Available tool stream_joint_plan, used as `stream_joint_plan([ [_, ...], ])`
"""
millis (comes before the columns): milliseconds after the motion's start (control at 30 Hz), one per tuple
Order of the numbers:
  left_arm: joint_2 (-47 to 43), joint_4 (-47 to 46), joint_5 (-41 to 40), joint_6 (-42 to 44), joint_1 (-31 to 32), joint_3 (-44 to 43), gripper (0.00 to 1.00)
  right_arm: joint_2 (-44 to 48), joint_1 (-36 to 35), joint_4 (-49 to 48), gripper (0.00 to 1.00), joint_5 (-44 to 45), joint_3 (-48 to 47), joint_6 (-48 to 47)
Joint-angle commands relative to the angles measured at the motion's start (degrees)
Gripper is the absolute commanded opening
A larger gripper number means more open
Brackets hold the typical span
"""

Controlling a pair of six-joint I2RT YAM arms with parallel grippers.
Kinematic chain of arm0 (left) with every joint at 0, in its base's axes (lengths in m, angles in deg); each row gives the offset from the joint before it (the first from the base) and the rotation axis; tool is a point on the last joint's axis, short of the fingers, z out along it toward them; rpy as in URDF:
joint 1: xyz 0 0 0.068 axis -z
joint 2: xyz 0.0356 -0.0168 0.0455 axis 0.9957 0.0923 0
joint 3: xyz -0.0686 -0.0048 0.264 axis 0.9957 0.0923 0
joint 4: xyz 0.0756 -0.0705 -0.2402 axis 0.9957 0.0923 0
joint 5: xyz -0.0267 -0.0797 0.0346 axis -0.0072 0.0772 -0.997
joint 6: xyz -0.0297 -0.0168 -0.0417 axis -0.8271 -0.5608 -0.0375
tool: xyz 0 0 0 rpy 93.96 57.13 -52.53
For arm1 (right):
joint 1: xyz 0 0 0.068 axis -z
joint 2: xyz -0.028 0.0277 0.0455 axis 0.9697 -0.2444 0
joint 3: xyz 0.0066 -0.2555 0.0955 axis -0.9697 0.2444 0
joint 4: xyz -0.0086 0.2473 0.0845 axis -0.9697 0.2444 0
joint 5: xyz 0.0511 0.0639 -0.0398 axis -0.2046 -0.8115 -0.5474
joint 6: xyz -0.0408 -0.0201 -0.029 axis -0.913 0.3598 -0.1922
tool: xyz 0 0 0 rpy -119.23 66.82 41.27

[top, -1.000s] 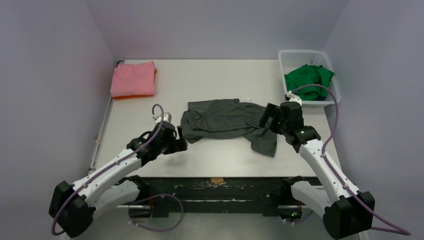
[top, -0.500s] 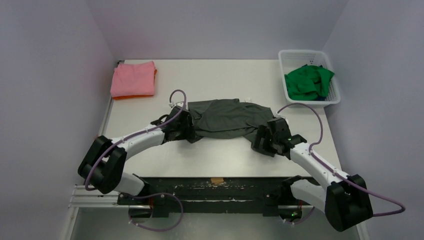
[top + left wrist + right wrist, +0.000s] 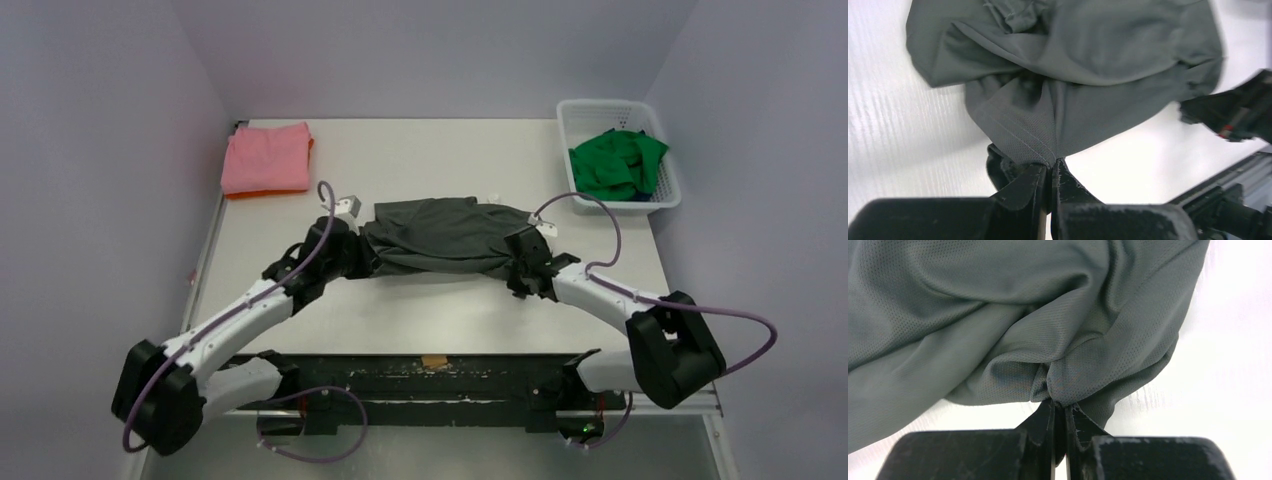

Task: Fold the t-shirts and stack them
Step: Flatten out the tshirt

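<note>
A dark grey t-shirt [image 3: 442,236] lies crumpled across the middle of the table. My left gripper [image 3: 366,256] pinches its near left edge; in the left wrist view the hem [image 3: 1018,135] runs into the shut jaws of that gripper [image 3: 1050,166]. My right gripper [image 3: 524,262] is shut on the shirt's near right edge, and the cloth [image 3: 1048,340] bunches into the gripper [image 3: 1060,406] in the right wrist view. A folded pink t-shirt [image 3: 266,157] rests on an orange one [image 3: 270,192] at the back left. A bright green t-shirt [image 3: 615,160] sits in the basket.
The white lattice basket [image 3: 668,150] stands at the table's back right corner. The table's near edge [image 3: 430,350] runs just beyond the arm bases. Grey walls close in on the left, back and right.
Both grippers closed on the grey t-shirt's near edges. The left arm rose a little; the right arm moved up and in, gathering the loose flap that lay toward the front.
</note>
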Motion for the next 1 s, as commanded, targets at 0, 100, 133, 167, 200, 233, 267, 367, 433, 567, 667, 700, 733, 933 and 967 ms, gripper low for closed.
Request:
stream_joint_plan([
  [0, -17.1, 3.0, -0.7, 1.5, 0.5, 2.1, 0.00, 6.7, -0.8, 3.6, 0.00, 3.6, 1.0, 3.8],
  [100, -28.0, 6.4, 1.4, 1.8, 0.7, 0.4, 0.00, 17.2, -0.7, 8.4, 0.00, 5.3, -2.2, 2.5],
  [133, -30.8, 8.0, 1.6, 2.0, 0.9, -0.9, 0.00, 20.8, -0.8, 9.8, 0.00, 5.2, -3.9, 1.6],
  [167, -33.1, 9.9, 1.2, 2.1, 0.9, -2.8, 0.00, 24.2, -0.8, 10.8, 0.00, 4.9, -5.5, 0.5],
  [200, -34.9, 12.0, 0.3, 2.3, 0.9, -4.9, 0.00, 27.4, -0.8, 11.5, 0.00, 4.3, -7.2, -0.2],
  [233, -36.4, 13.5, -0.6, 2.8, 0.9, -7.9, 0.00, 30.1, -0.8, 11.8, 0.00, 2.5, -8.9, -1.4],
  [267, -37.4, 15.1, -1.9, 3.3, 0.9, -10.4, 0.00, 32.5, -0.8, 12.0, 0.00, 1.4, -10.6, -2.2],
  [367, -38.6, 19.4, -5.6, 4.7, 0.9, -18.1, 0.00, 36.5, -0.7, 13.9, 0.00, -0.8, -17.2, -4.6],
  [433, -37.8, 21.8, -7.2, 6.1, 1.0, -24.0, 0.00, 37.4, -0.7, 14.3, 0.00, -1.1, -22.2, -6.4],
  [567, -33.1, 25.6, -10.9, 9.3, 0.9, -36.7, 0.00, 36.5, -0.7, 11.3, 0.00, -6.0, -32.7, -10.6],
  [667, -27.2, 30.0, -13.4, 11.6, 0.9, -46.6, 0.00, 32.1, -0.7, 12.7, 0.00, -7.0, -42.1, -13.8],
  [700, -25.2, 31.6, -14.9, 12.0, 0.9, -49.2, 0.00, 30.1, -0.7, 13.3, 0.00, -7.9, -45.5, -15.4],
  [733, -23.4, 33.0, -17.0, 12.5, 0.9, -51.7, 0.00, 28.3, -0.7, 14.1, 0.00, -7.6, -48.4, -16.3],
  [933, -13.0, 35.4, -30.2, 13.6, -0.7, -57.1, 0.00, 17.6, -0.7, 15.3, 0.00, 0.4, -57.3, -21.7],
  [967, -11.0, 35.2, -28.6, 13.4, -2.8, -57.8, 0.00, 14.3, -0.6, 15.3, 0.00, 1.8, -58.7, -22.3],
])
